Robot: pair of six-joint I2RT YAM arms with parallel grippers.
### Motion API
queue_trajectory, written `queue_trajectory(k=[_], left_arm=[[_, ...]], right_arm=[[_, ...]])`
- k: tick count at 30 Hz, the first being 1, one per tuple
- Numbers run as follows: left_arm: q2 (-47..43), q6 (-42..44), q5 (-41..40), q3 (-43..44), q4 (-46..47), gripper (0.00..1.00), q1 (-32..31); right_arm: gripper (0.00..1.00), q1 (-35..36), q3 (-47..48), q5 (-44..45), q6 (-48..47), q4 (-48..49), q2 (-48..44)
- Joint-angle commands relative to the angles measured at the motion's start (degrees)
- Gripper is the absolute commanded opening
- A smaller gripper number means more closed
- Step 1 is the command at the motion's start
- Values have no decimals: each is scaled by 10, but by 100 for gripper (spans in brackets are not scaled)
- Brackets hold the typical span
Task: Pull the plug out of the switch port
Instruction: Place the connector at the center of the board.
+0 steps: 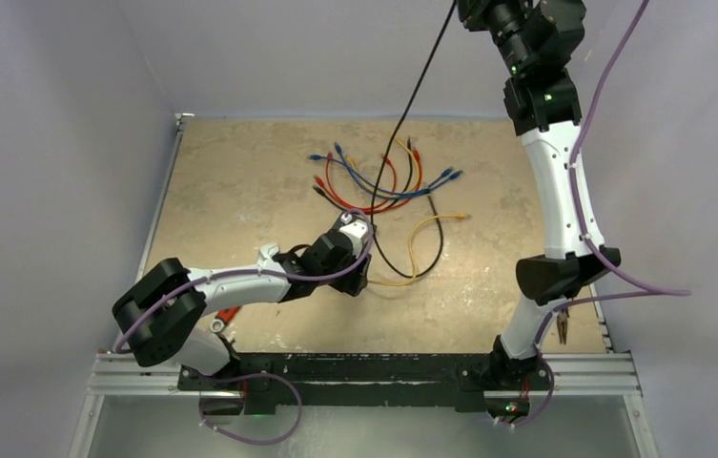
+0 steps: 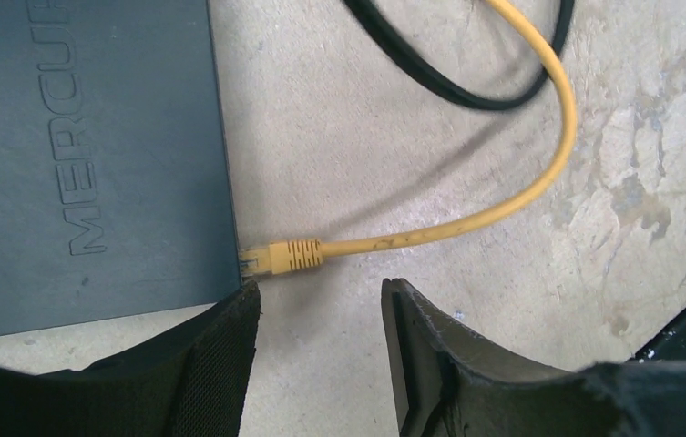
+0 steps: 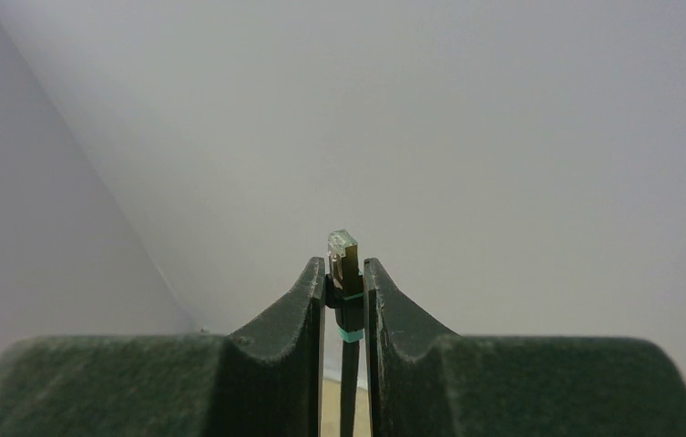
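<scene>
Place: we take this for a robotics lab cell.
Walls: we see plain grey panels [image 1: 288,57] boxing in the table [image 1: 231,191].
Mounting: we find the left arm [image 1: 240,280] and right arm [image 1: 560,191] fixed at an aluminium rail [image 1: 135,380].
Kit: we spot a switch [image 2: 84,164] and loose patch cables [image 1: 374,186].

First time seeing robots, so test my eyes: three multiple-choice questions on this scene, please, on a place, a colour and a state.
1. Where is the yellow plug? A. in the switch B. lying loose C. between fingers
2. The cable in the right gripper is: A. red B. black C. blue
3. The left gripper is: A. open, empty B. shut on the plug C. shut on the switch
Key: A, its tip sits in the switch; B, the clamped cable is black; A, its jaws stand apart.
</scene>
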Motion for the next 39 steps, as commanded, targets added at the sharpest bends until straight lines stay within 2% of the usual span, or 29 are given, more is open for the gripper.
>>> queue_trajectory(k=[1, 9, 14, 23, 30, 36, 39], left_arm=[[-32, -34, 30, -21, 56, 52, 2], [-66, -63, 70, -33, 57, 55, 2], [-111, -81, 86, -62, 73, 58, 2], [-179, -87, 85, -94, 72, 62, 2], [-202, -91, 74, -107, 71, 67, 3], [-219, -93, 42, -112, 68, 75, 6], [-234, -102, 35, -119, 79, 85, 13]], right_arm=[[0, -4, 26, -48, 30, -38, 18], [0, -5, -76, -125, 82, -50, 12], [0, -6, -107, -169, 97, -78, 27], [0, -6, -124, -154, 83, -114, 29], [0, -6, -114, -154, 82, -104, 48], [0, -6, -103, -161, 81, -88, 66], [0, -6, -99, -165, 80, -74, 71]])
